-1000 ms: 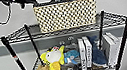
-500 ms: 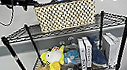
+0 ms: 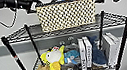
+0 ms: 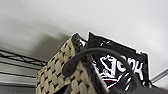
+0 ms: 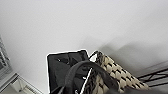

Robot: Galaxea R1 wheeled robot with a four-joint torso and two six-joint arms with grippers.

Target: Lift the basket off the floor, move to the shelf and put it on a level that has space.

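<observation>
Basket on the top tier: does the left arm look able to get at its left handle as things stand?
Probably yes. The left gripper is already at the left end of the basket, the black handle shows close up in the left wrist view, and nothing stands between them.

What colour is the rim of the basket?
Black, on the cream woven basket; the left wrist view shows it best.

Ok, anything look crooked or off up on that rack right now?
Nothing stands out. The basket sits level and square at the top tier of the shelf, with an arm at each end. The plush toys and white boxes below look crowded, not spilled.
</observation>
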